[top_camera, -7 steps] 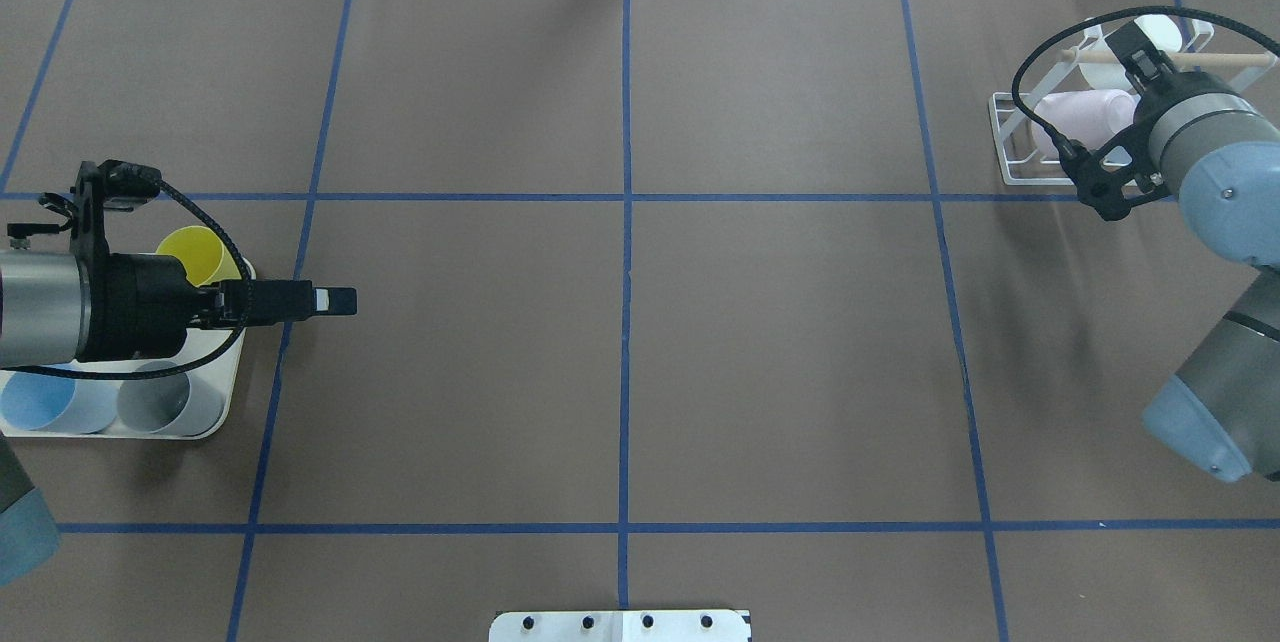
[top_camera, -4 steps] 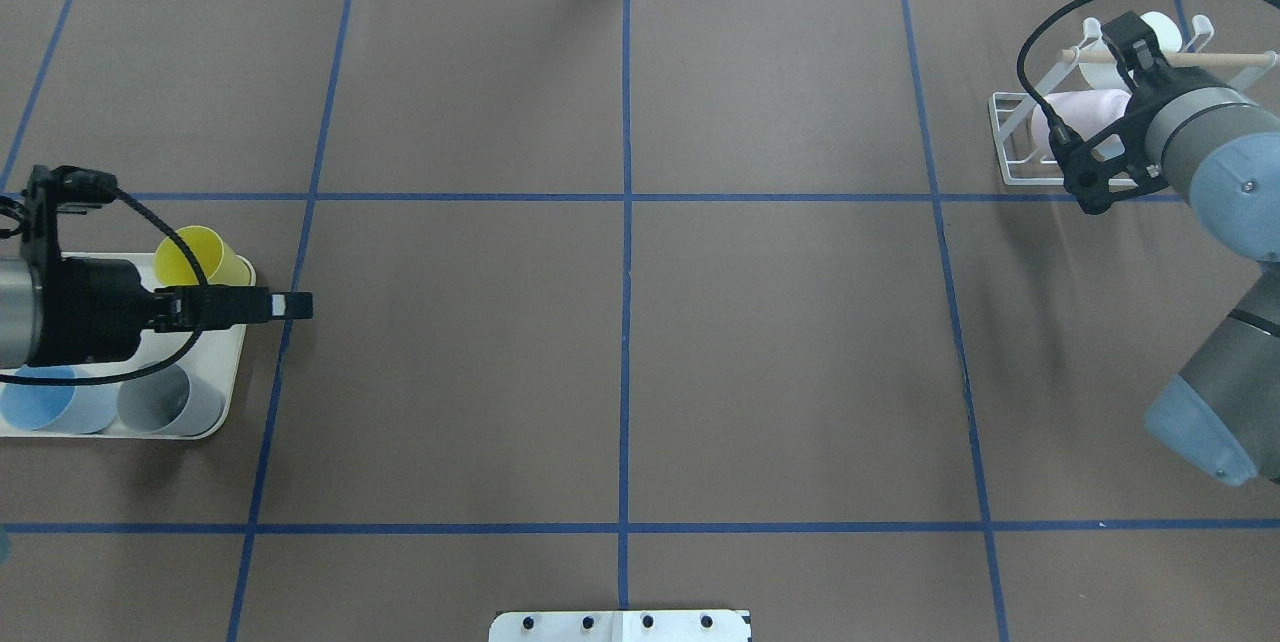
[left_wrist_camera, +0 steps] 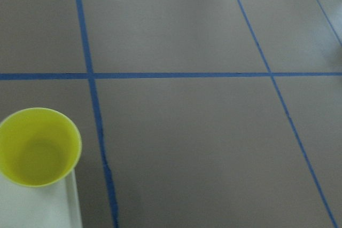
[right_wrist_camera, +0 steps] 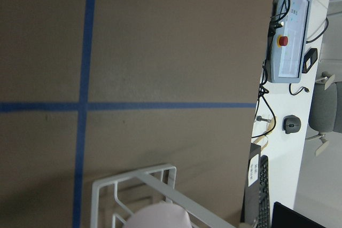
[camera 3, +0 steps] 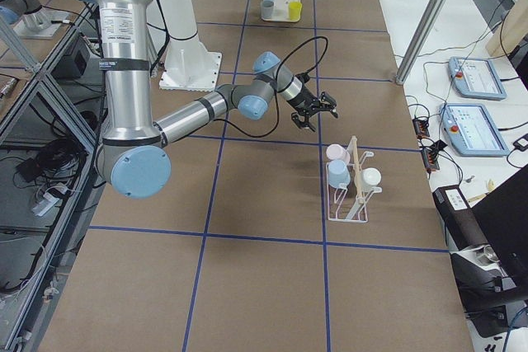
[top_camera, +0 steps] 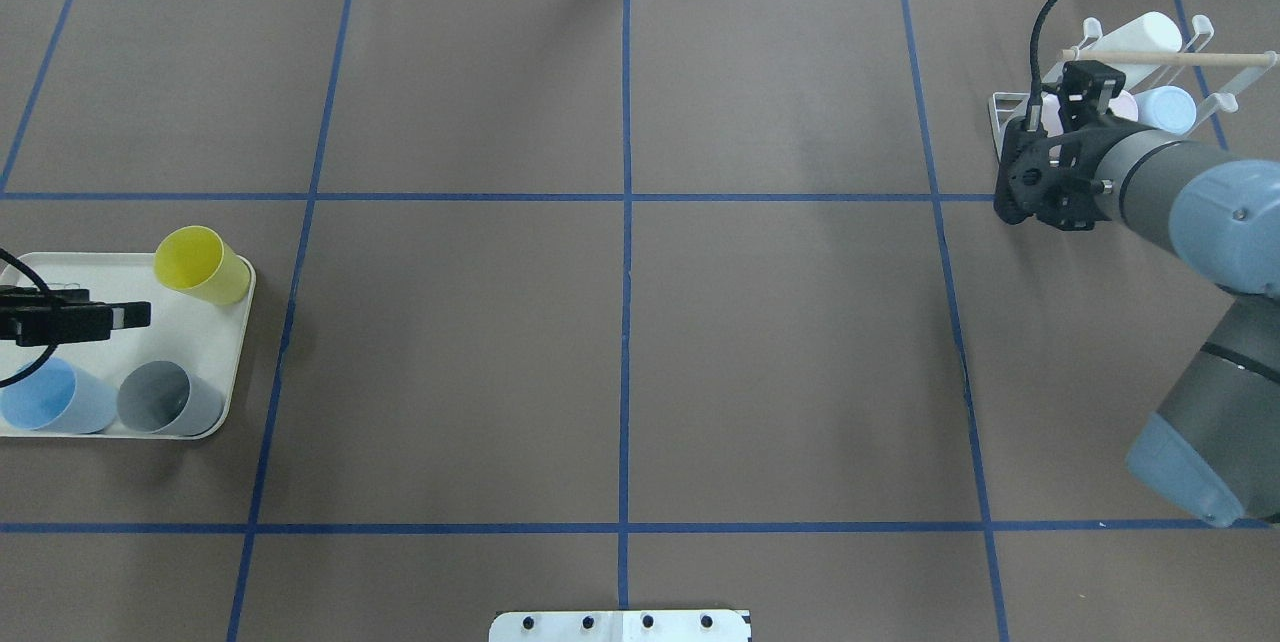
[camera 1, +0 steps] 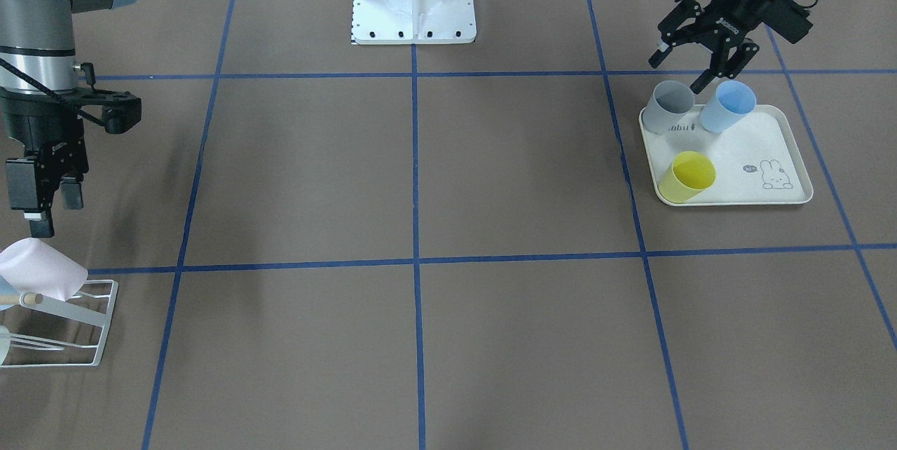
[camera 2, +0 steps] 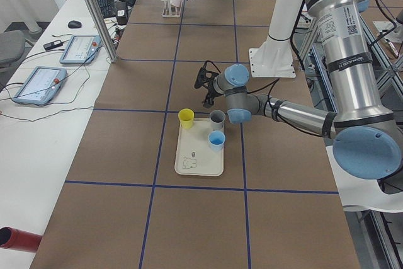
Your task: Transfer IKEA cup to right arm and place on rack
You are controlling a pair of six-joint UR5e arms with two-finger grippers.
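The left gripper (camera 1: 694,66) hangs above the robot-side edge of the tray (camera 1: 771,148), its fingers spread wide and holding nothing. The grey cup (camera 1: 669,108) and the blue cup (camera 1: 729,105) stand just below it, one to either side. The yellow cup (camera 1: 688,176) stands apart from them at the tray's far corner. All three cups are upright on the tray. At the other end of the table, the right gripper (camera 1: 50,210) points down with its fingers parted and empty. It is just above a pink cup (camera 1: 38,268) that lies tilted on the rack (camera 3: 355,191). The front view shows the open fingers of both grippers, whereas the overhead view shows the left one only edge-on as a dark bar over the tray. The right side view shows all of the rack's load, a pink, a pale blue (camera 3: 338,173) and a white cup (camera 3: 371,176); in the front view the frame edge cuts off most of the rack. The left wrist view shows only the yellow cup and a corner of the tray, and the right wrist view shows a corner of the rack and the pink cup's end. That makes six cups, three on the tray and three on the rack, with one tray and one rack.
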